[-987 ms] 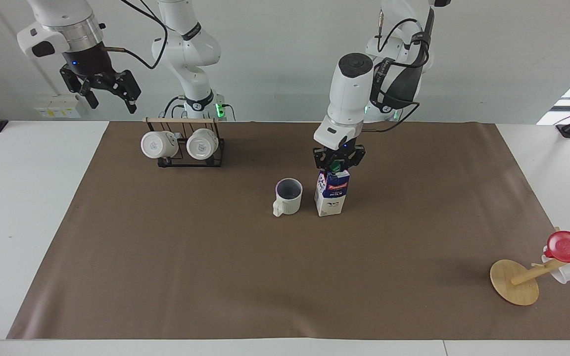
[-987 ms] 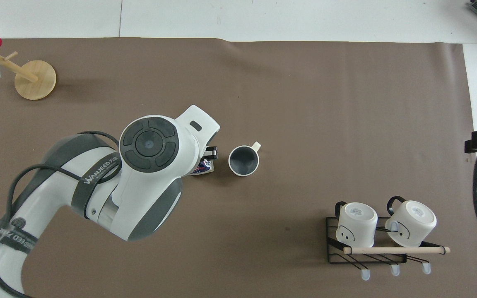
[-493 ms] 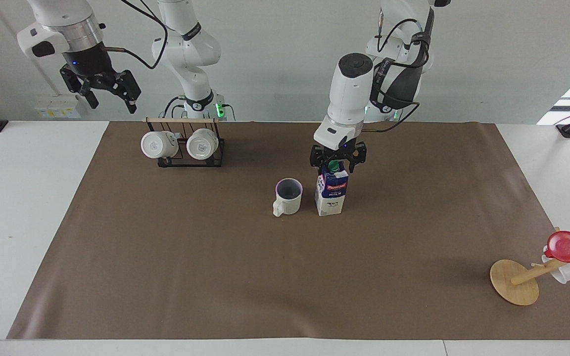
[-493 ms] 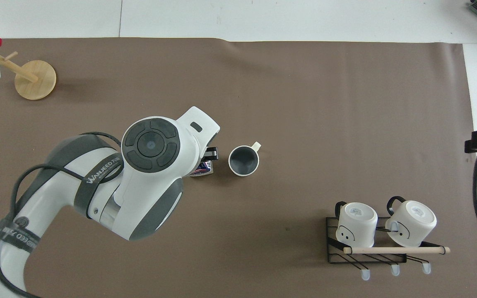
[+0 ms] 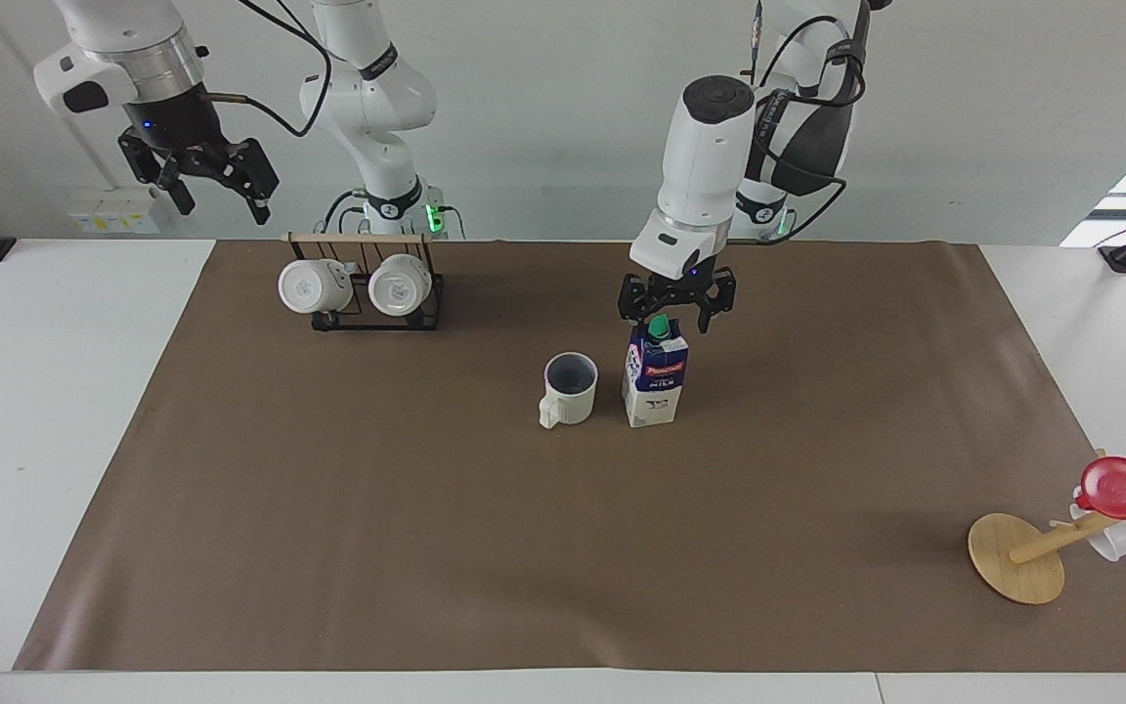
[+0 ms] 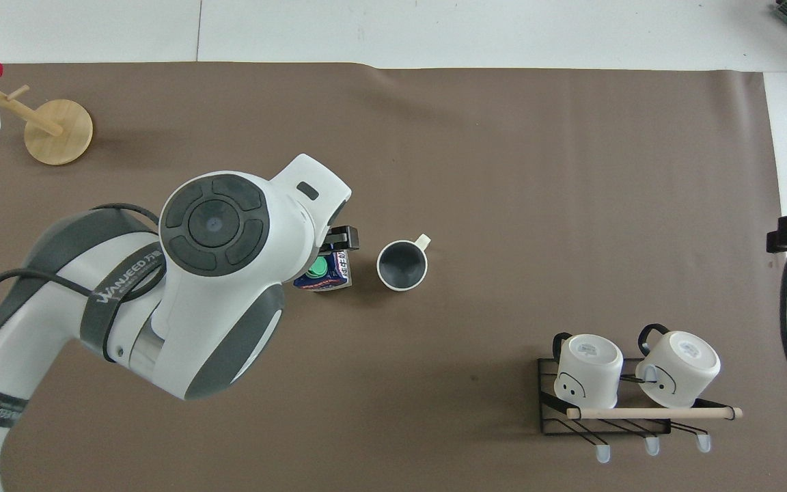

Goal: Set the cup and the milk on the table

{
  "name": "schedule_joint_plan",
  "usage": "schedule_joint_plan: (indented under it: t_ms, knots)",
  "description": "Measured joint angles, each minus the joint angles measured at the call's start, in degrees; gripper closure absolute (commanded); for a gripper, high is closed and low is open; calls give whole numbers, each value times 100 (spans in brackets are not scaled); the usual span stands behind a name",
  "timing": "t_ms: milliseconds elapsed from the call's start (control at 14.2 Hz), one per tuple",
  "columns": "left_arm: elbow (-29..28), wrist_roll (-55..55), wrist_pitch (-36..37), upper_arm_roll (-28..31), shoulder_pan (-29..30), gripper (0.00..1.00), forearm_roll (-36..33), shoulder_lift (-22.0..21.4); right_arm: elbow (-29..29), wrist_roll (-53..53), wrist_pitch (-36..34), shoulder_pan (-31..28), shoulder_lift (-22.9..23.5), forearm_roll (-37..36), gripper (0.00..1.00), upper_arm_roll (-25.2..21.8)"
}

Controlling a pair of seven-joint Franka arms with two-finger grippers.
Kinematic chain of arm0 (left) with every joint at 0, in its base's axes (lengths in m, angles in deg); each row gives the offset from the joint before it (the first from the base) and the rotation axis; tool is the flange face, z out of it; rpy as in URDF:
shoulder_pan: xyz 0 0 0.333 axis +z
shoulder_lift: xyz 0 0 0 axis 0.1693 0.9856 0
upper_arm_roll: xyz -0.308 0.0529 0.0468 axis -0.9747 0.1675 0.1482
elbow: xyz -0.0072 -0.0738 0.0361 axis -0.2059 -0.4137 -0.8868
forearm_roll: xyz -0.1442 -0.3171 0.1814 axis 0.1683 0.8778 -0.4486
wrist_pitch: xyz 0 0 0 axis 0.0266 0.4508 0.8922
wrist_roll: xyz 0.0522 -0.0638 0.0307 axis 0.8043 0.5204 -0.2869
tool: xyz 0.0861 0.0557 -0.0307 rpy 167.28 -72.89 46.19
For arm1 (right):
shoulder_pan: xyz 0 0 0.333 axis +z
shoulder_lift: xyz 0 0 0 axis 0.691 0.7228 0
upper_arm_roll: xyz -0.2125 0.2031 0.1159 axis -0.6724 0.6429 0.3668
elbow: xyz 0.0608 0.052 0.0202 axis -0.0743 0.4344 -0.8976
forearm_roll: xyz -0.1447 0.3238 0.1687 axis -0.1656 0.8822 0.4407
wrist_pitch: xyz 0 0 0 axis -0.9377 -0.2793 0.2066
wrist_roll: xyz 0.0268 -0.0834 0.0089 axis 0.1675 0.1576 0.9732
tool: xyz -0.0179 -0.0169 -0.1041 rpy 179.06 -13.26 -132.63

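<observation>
Over the milk, left gripper jaws seemingly clear; cup beside.

Bare desk is left around the milk and the cup just beside it; passage directly above the milk is blocked by the spread left hand.

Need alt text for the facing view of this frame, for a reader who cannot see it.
The left gripper hangs open just above the green cap of an upright milk carton, which stands on the brown-covered table beside a cream mug. The right gripper waits open in the air near a black rack holding two white mugs.
</observation>
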Motion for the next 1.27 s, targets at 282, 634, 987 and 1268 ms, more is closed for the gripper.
schedule_joint_plan:
  t_ms: [282,634,987,1268]
  knots:
    - [310,-5,432,97,137,0,1,-152,0,0,0,0,0,0,0,0]
    - [451,705,1362,191,571,0,1,-525,0,0,0,0,0,0,0,0]
    - [735,2094,2006,351,1399,0,2,-731,0,0,0,0,0,0,0,0]
    - [758,2775,2164,364,1924,0,2,-803,0,0,0,0,0,0,0,0]
